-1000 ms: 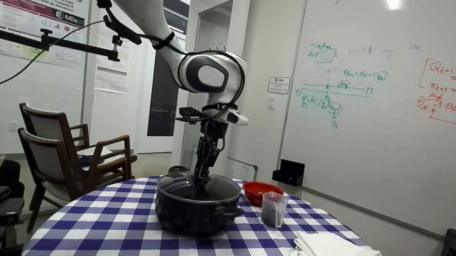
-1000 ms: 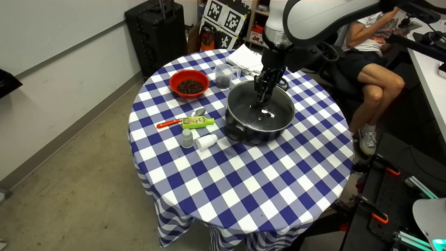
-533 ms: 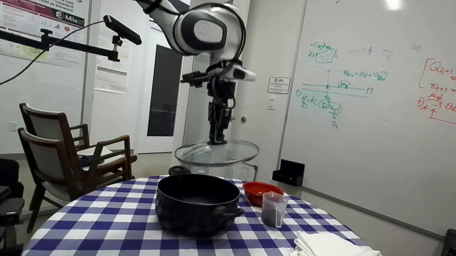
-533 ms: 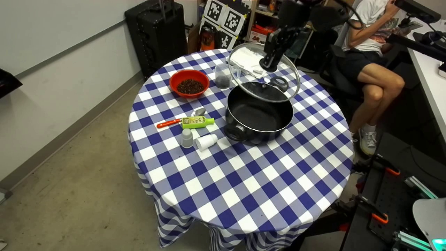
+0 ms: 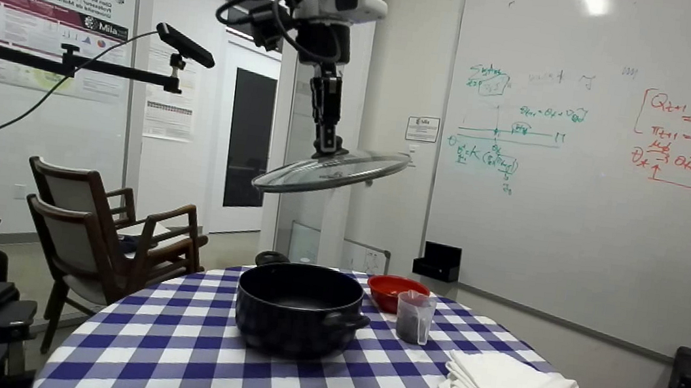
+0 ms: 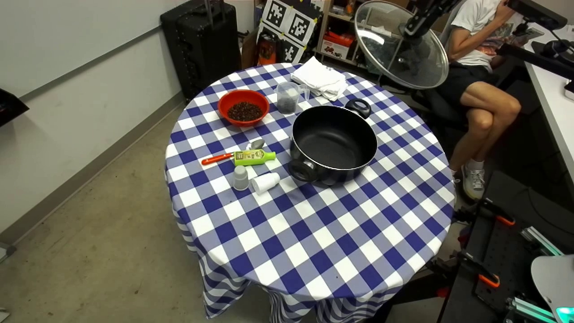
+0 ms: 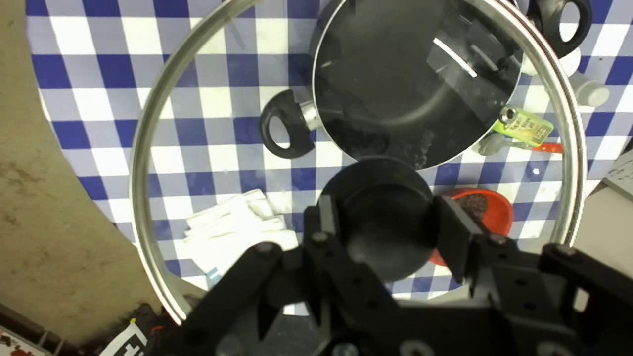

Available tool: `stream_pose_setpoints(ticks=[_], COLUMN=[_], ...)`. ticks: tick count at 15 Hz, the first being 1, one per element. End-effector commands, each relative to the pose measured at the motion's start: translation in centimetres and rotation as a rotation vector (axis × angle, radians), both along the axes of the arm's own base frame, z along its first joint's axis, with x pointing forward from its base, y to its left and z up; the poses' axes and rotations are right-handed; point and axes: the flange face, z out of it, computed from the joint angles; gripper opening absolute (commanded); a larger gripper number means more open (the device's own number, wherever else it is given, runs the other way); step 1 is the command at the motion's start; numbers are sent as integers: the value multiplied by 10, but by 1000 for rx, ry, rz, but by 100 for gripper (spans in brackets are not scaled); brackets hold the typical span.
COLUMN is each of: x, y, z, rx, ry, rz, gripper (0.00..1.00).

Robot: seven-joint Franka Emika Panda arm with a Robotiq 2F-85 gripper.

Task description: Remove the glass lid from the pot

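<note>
We see the pincer gripping the black knob of the glass lid, the silvery-rimmed disc aloft, knob upward, left edge lower in an exterior view, below it the round black pot, the checked cloth-covered table

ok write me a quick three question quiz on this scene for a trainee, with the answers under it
1. True or false: the round see-through glass lid rests on the wide black cooking pot.

2. Multiple choice: how does the small lime-green bottle lie or stand?
a) upright
b) on its side
c) upside down

3. Short answer: by which part does the black two-fingered claw hold the lid?

Key:
1. False; it hangs tilted in the air, apart from the pot.
2. b
3. Its dark centre knob.
</note>
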Motion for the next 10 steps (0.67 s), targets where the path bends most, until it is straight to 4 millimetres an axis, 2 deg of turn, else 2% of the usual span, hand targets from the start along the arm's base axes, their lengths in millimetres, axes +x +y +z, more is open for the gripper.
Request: stream_pose_setpoints(ticks=[1,3,10], x=[-46,-56,-89], y=[-23,-34,-65], z=[-6,-31,-150], rx=[47,60,118], ry=[-13,19,274], rz=[-60,-102,-282], gripper=[25,25,25])
